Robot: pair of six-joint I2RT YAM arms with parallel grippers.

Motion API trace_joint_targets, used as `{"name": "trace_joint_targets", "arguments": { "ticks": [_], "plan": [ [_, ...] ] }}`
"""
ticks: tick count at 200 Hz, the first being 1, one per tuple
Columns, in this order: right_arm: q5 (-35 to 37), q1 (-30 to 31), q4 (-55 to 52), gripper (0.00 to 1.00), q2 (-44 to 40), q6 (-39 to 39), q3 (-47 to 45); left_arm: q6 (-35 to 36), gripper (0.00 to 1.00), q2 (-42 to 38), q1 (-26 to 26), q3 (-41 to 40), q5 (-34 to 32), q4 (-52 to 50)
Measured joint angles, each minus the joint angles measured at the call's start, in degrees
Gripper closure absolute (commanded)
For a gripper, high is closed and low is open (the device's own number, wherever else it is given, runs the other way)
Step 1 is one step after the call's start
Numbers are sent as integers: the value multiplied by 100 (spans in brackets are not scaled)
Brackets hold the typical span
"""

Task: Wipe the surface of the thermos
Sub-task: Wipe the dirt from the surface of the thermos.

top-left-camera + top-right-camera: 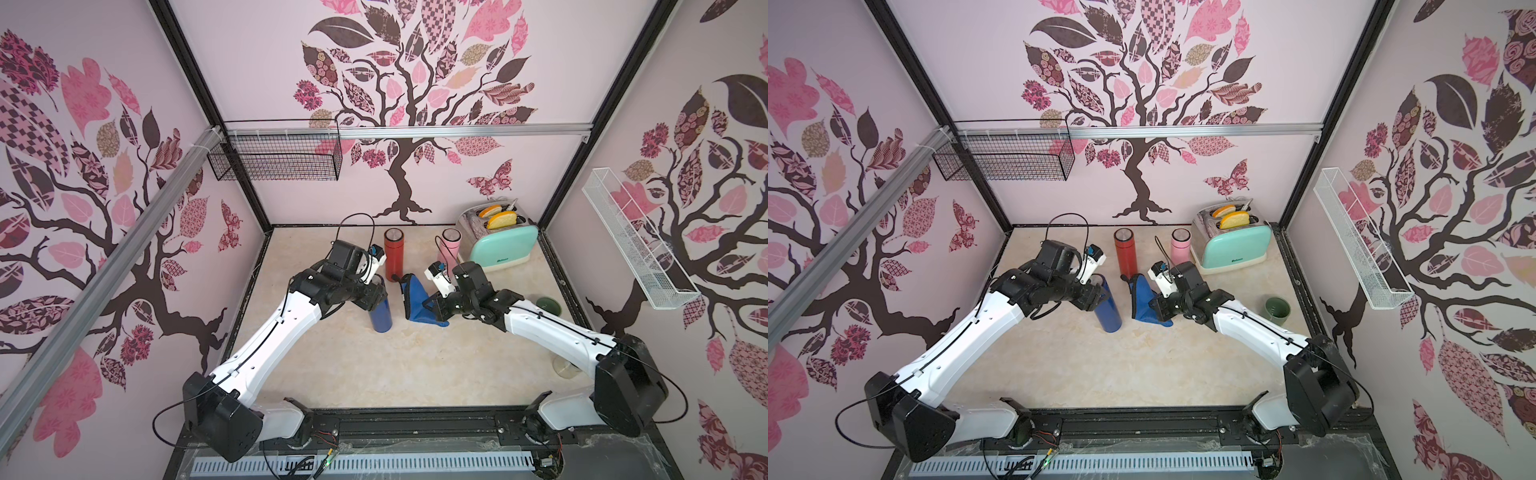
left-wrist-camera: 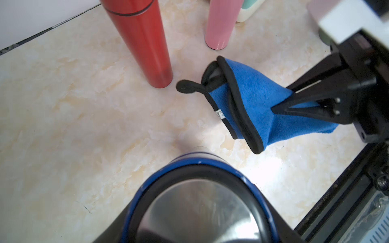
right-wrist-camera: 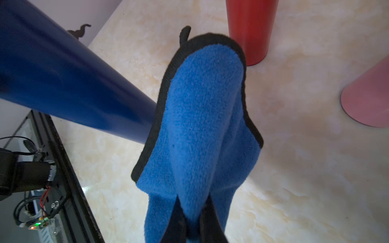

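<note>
Left end effector (image 1: 372, 293) grasping blue thermos (image 1: 382, 318) near top; right end effector (image 1: 430, 305) clenched on blue cloth (image 1: 414, 297) alongside.

You see your left gripper (image 1: 376, 293) clasped around the top of the blue thermos (image 1: 381, 316), while your right gripper (image 1: 432, 303) pinches the blue cloth (image 1: 415, 297) just beside it. Behind them stand a red thermos (image 1: 394, 254), a pink thermos (image 1: 450, 246) and a mint toaster (image 1: 503, 248). A green cup (image 1: 548, 304) sits beside your right arm.
</note>
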Motion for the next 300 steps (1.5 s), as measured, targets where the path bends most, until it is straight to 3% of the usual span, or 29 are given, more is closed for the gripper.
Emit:
{"name": "trace_joint_targets", "arguments": {
  "ticks": [126, 186, 263, 300],
  "plan": [
    [-2035, -236, 2024, 100, 127, 1285, -116, 636, 100, -2, -796, -686, -516, 374],
    [-2559, -243, 2601, 100, 385, 1628, -350, 334, 100, -647, -809, -1425, -660, 966],
    [-2953, -240, 3042, 100, 531, 1917, -389, 144, 100, -678, -809, -1513, -728, 1115],
    [-3032, -173, 3497, 100, 1005, 2020, -358, 94, 100, -664, -809, -1537, -734, 1191]
  ]
}}
